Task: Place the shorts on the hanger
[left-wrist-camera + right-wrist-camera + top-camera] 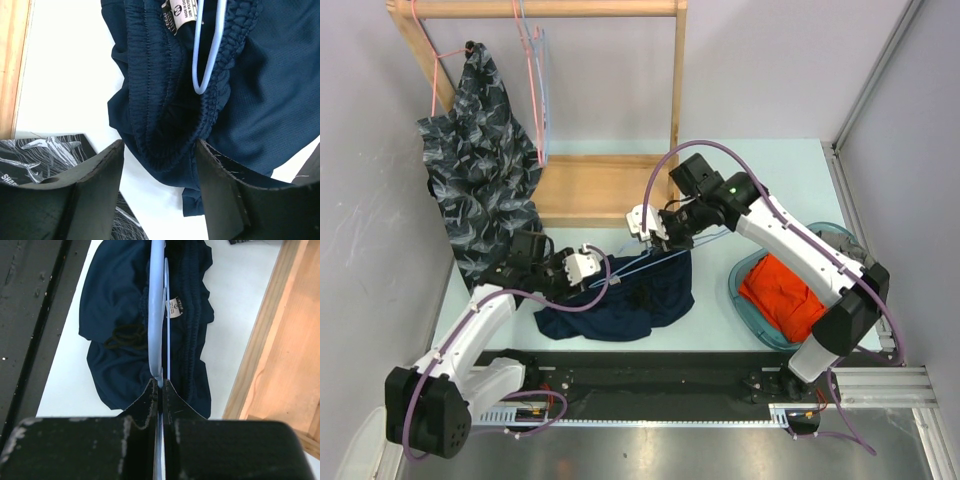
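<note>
The navy shorts (620, 303) lie crumpled on the white table between the two arms. The thin light-blue hanger (692, 243) is held over their elastic waistband. My right gripper (658, 238) is shut on the hanger; in the right wrist view (160, 383) its fingers pinch the hanger (157, 300) above the shorts (112, 305), beside the white label (173, 307). My left gripper (602, 274) is open, its fingers (100, 175) on either side of the waistband's bunched edge (165, 145). A rounded end of the hanger (204, 70) is above the waistband.
A wooden rack (610, 185) stands behind the shorts, with pink hangers (528, 60) and a dark leaf-print garment (480, 170) at the left. A teal basket (740, 290) with an orange garment (785, 295) sits at the right. A black rail (650, 375) runs along the near edge.
</note>
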Motion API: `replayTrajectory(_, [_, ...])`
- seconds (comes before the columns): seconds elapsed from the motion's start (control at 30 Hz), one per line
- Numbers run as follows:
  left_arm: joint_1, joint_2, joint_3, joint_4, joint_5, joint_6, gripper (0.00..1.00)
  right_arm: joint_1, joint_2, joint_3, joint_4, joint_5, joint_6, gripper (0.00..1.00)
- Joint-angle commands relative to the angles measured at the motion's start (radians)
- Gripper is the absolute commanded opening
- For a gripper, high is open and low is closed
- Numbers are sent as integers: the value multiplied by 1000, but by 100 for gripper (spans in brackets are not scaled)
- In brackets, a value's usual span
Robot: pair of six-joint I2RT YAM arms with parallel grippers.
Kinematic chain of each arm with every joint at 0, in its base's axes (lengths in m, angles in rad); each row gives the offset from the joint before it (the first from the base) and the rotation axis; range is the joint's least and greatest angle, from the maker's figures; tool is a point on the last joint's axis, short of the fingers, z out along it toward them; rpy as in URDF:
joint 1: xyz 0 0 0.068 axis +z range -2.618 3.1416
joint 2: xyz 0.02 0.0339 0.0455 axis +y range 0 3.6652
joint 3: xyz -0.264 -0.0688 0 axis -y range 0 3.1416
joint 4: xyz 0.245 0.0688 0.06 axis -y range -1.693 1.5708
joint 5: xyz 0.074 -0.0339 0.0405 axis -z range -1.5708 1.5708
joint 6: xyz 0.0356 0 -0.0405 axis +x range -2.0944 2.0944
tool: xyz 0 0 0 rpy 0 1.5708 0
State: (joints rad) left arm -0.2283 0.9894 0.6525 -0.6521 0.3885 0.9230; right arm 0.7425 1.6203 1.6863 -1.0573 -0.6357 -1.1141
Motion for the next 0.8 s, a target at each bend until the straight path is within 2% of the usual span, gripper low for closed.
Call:
replayTrajectory(0.0, [9,-6,-13,-1,30,88,65,6,21,3,46,-38,22,0])
replayTrajectory(0.07, [9,-3,-14,-21,24,115,65,9,27,1,52,-44,28,0])
replayTrajectory(0.17, [9,8,-21,-33,16,134,50,12,32,-4,68,-48,40,0])
replayTrajectory(0.2, [9,9,-10,-38,19,134,39,14,35,-5,74,-50,42,0])
replayTrajectory(0.27, [9,8,7,-69,39,137,25,15,38,-8,85,-48,52,0])
replayTrajectory(0.3, [9,6,28,-79,61,131,9,18,41,-8,98,-51,59,0])
replayTrajectory(0.33, [9,3,39,-86,69,122,4,20,46,-7,105,-51,66,0])
replayTrajectory(0.4, [7,-9,68,-96,87,100,0,26,50,-4,132,-56,94,0])
replayTrajectory(0.77, [7,-40,188,-167,162,73,0,89,121,46,222,-76,158,0])
